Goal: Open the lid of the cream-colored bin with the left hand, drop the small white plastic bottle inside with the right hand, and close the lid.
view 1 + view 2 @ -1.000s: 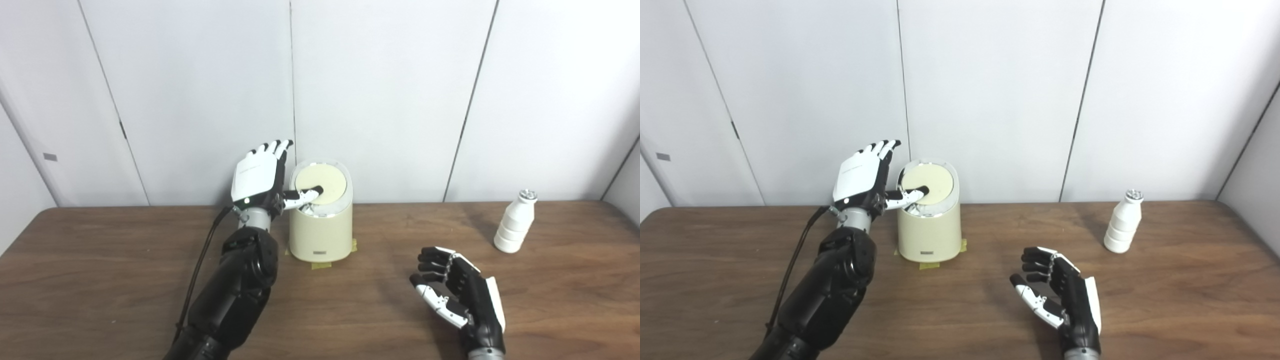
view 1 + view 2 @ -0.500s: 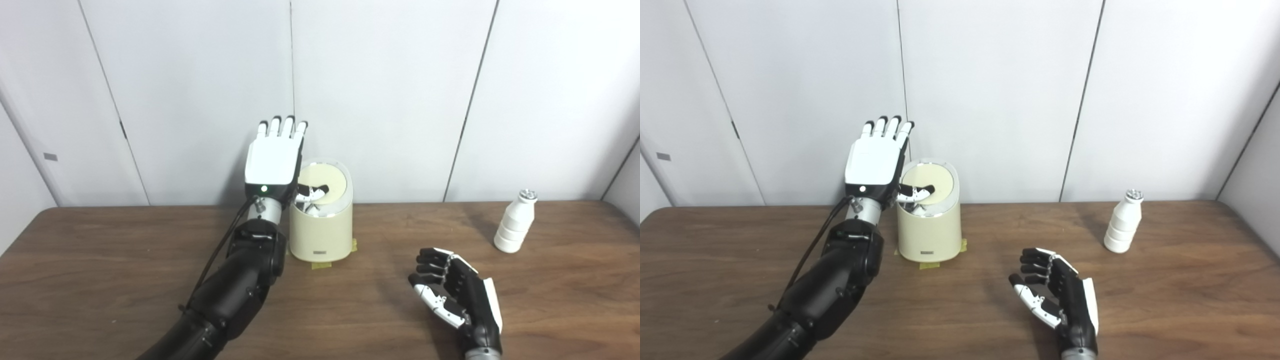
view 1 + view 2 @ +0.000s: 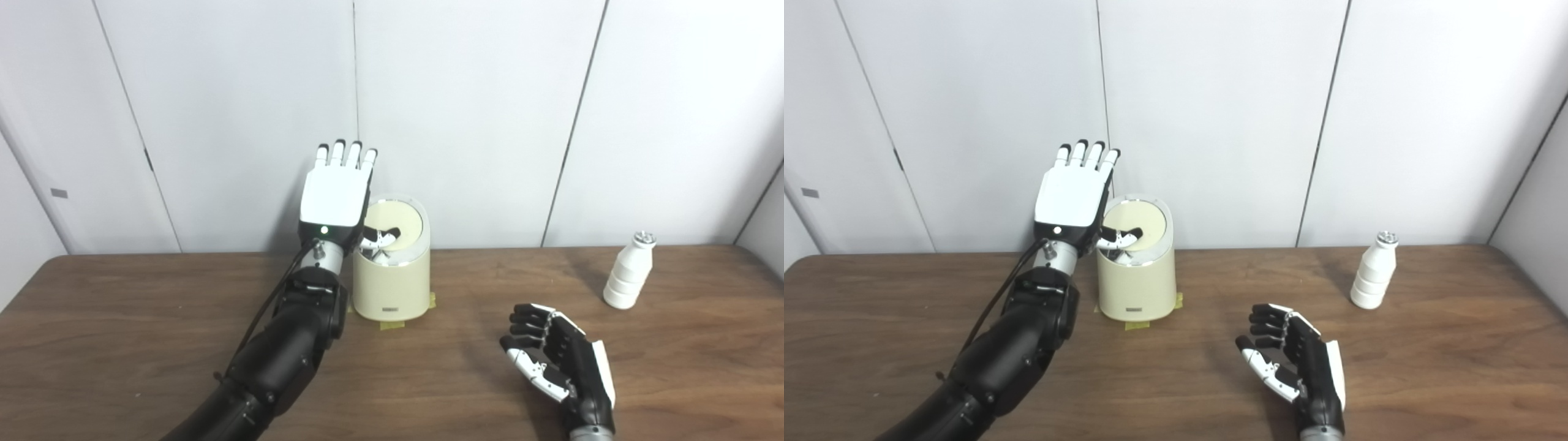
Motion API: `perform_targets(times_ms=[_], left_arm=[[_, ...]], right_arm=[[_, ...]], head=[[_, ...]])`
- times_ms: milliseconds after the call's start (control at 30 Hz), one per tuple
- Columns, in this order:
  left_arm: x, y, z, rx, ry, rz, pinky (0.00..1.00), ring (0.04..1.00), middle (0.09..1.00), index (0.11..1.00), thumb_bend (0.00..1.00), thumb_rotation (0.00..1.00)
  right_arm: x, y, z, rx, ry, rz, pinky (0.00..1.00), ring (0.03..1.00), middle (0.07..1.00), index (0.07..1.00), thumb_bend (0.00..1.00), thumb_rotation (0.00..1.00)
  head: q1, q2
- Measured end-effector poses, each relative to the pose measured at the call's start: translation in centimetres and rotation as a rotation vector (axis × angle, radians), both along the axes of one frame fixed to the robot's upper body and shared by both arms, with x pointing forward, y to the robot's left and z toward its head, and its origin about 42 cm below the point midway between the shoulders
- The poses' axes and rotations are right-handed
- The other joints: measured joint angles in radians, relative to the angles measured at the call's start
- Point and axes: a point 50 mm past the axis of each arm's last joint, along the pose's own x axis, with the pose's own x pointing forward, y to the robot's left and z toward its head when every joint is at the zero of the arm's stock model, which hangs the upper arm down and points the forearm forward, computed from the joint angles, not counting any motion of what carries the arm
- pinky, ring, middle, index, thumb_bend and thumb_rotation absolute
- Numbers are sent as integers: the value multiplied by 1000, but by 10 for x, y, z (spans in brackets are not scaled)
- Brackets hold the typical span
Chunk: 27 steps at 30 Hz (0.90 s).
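Observation:
The cream-colored bin [image 3: 392,282] stands on the brown table near the back wall, taped down at its base. Its round lid [image 3: 401,222] is shut. My left hand [image 3: 334,196] is raised upright at the bin's left side, fingers spread, open, and its thumb reaches over the rim onto the lid. The small white plastic bottle [image 3: 626,278] stands upright at the far right of the table. My right hand [image 3: 560,361] rests low over the table front, open with fingers loosely curled, holding nothing and well short of the bottle.
White wall panels [image 3: 478,110] close off the back just behind the bin. Yellow tape [image 3: 388,324] marks the bin's foot. The table [image 3: 122,343] stretches wide to the left and right, its left back corner rounded.
My left hand rose and turned upright beside the bin, the thumb staying on the lid, which is still shut. The right hand and bottle stayed put; the camera shifted slightly.

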Motion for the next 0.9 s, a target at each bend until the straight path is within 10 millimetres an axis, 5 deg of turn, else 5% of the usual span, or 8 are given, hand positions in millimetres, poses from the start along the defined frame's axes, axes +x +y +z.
perform_targets(times_ms=[33,67,200,533,767,900], left_arm=[[0,2,-1,-6,9,7,1000,1000,993,993,681,849],[1,5,-2,-15,22,17,1000,1000,997,995,656,923],[1,12,-8,-52,90,55,1000,1000,988,981,625,997],[-8,10,15,-274,72,24,982,934,917,892,340,1000],[-40,21,38,-468,-35,-98,812,863,842,813,250,779],[-66,36,22,-515,-33,-146,802,850,830,805,233,733]], right_arm=[[0,0,0,-1,0,0,554,623,636,619,282,146],[0,0,0,-2,0,0,556,624,636,620,281,151],[0,-1,0,-7,0,1,552,622,635,619,277,142],[1,0,0,-12,-1,12,548,624,635,621,276,184],[3,0,0,-10,0,15,555,623,638,622,286,177],[3,0,0,-13,-1,14,548,624,637,622,272,170]], head=[[0,0],[0,0],[2,-3],[3,-5],[8,-8],[9,-9]])
